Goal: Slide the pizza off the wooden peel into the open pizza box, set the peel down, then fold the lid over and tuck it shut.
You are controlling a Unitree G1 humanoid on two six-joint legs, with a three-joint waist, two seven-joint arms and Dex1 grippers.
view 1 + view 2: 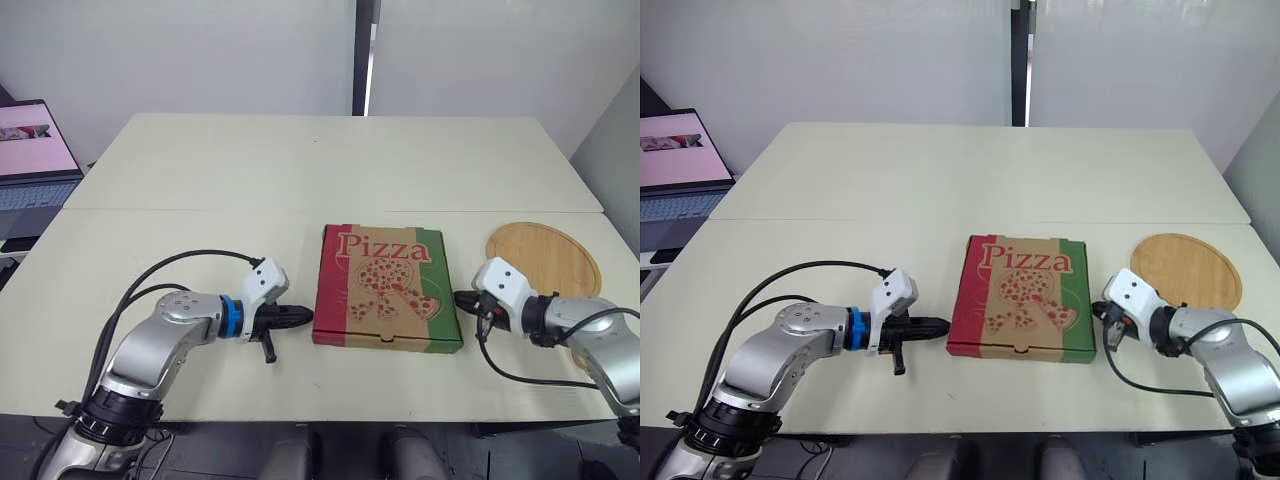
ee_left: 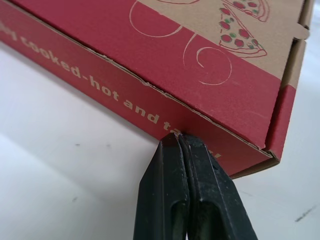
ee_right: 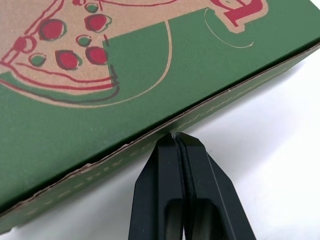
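Observation:
A closed pizza box point(image 1: 385, 288) with a red, brown and green printed lid lies flat near the table's front edge. The round wooden peel point(image 1: 545, 256) rests bare on the table to the box's right. My left gripper point(image 1: 306, 316) is shut, its tip touching the box's red left side wall point(image 2: 125, 100). At the box's green right side point(image 3: 150, 125), my right gripper point(image 1: 461, 299) is shut too, its tip against the seam under the lid. Nothing is held in either. The pizza is hidden.
A laptop point(image 1: 35, 155) with a pink screen sits on a side surface at the far left. The cream table point(image 1: 300, 160) stretches wide behind the box. A black cable point(image 1: 190, 258) loops from my left arm over the table.

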